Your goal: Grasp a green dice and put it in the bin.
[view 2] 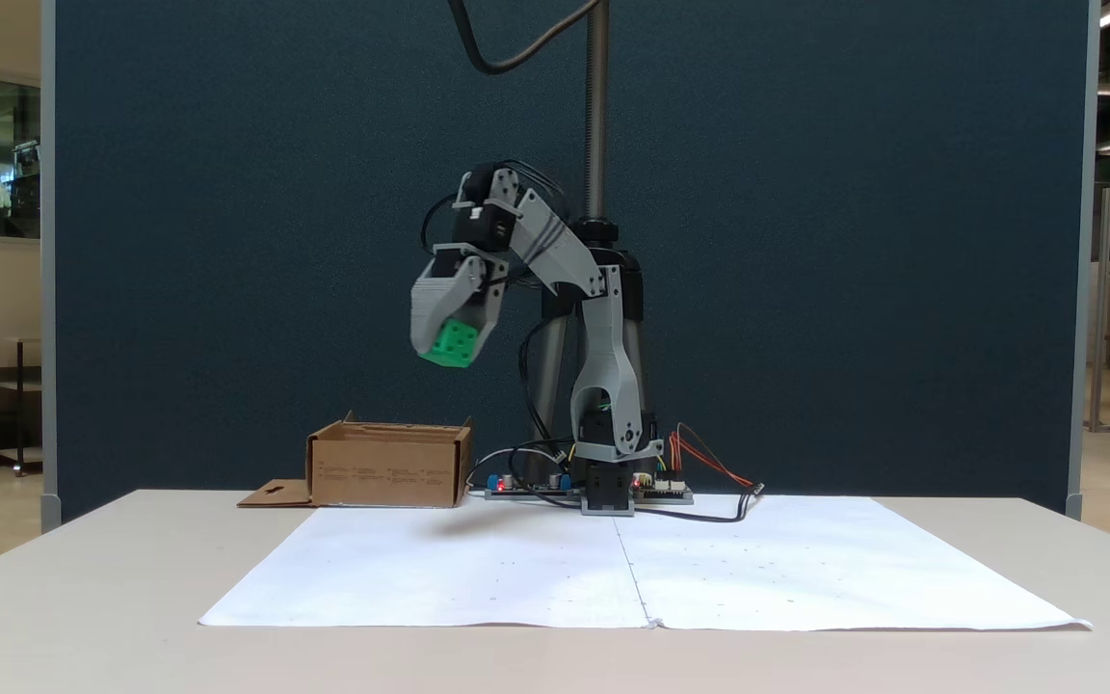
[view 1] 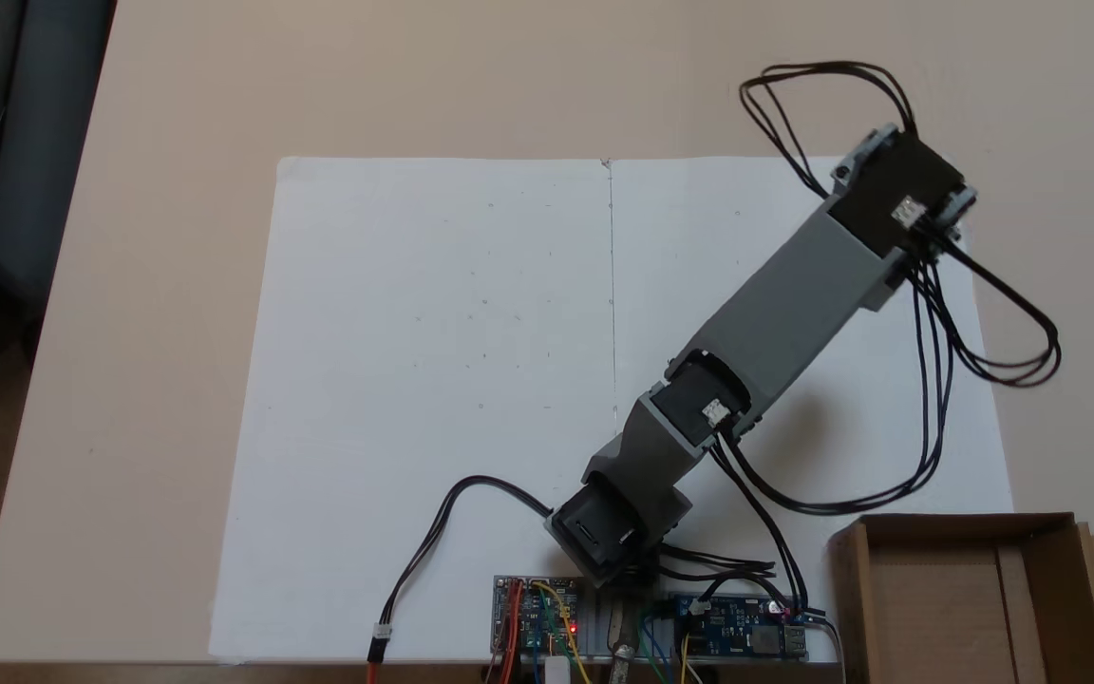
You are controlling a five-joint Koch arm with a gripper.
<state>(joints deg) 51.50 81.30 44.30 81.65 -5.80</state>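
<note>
In a fixed view from the front, my grey gripper [view 2: 451, 339] hangs high above the table, shut on the green dice [view 2: 452, 344], whose pips face the camera. The brown cardboard bin [view 2: 389, 467] stands on the table below and slightly to the left of the dice, its flap with a slot lying flat at its left. In a fixed view from above, the arm's grey link [view 1: 794, 294] reaches toward the upper right and covers the gripper and dice; the bin [view 1: 851, 589] sits at the bottom right with its inside bare.
White paper sheets [view 1: 443, 380] cover the middle of the beige table. Circuit boards [view 1: 537, 617] and loose black cables [view 1: 927, 427] lie around the arm's base at the table edge. A camera pole [view 2: 597, 106] rises behind the arm, before a dark blue partition.
</note>
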